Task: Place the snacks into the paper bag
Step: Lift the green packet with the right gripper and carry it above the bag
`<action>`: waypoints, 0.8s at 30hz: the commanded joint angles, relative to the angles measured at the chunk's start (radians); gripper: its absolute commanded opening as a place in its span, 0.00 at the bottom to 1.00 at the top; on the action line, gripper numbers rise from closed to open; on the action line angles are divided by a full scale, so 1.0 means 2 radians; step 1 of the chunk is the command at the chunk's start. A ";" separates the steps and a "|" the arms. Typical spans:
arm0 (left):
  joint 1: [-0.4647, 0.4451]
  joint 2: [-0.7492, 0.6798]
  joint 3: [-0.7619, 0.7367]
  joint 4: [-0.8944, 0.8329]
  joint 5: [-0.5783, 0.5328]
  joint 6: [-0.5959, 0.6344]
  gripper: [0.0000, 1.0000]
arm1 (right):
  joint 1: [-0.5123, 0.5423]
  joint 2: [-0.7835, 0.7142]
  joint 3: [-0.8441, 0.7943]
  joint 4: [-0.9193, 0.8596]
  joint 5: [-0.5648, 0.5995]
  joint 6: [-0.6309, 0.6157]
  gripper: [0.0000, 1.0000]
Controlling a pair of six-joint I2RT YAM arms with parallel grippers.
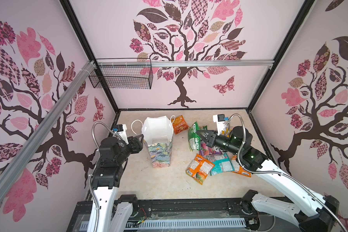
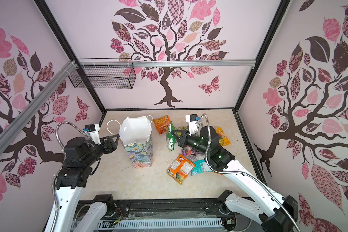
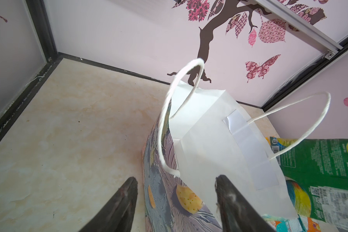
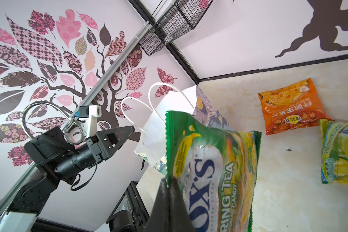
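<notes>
1. The paper bag [image 1: 159, 154]: upright just left of centre in both top views, mouth open, white inside, cord handles raised. We judge it light and thin-walled, easy to tip or crumple, and best steadied at the rim.
2. The left gripper [image 3: 176, 177]: jaws well apart, one on each side of the bag's near rim corner, gripping nothing.
3. The green packet [image 4: 213, 170]: held up by one edge, just right of the bag at mid-frame in both top views. We judge it light, floppy, crinkly and slick. The flat sealed edge should give the surest hold. We cannot tell whether it hangs clear of the table [image 1: 159, 186].
4. The right gripper [image 4: 169, 186]: pinched tight on the green packet's edge.
5. Other snacks: the orange packet [image 1: 180, 124] lies flat to the upper right of the bag. The orange-and-white packet [image 1: 198, 169] and the teal packet [image 1: 221, 163] overlap in a heap at lower right of centre, where we would take the topmost first.
</notes>
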 commanded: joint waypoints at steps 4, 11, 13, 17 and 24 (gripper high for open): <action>0.003 0.000 -0.010 0.007 0.007 0.000 0.65 | 0.009 0.012 0.081 -0.002 -0.005 -0.029 0.00; 0.004 0.002 -0.012 0.009 0.016 -0.001 0.63 | 0.020 0.050 0.161 -0.005 -0.011 -0.046 0.00; 0.004 0.005 -0.012 0.010 0.019 -0.001 0.63 | 0.026 0.064 0.183 -0.010 -0.009 -0.054 0.00; 0.005 0.006 -0.010 0.009 0.019 -0.001 0.63 | 0.043 0.084 0.217 -0.008 0.013 -0.067 0.00; 0.005 0.002 -0.015 0.015 0.024 -0.002 0.63 | 0.098 0.137 0.304 -0.013 0.036 -0.100 0.00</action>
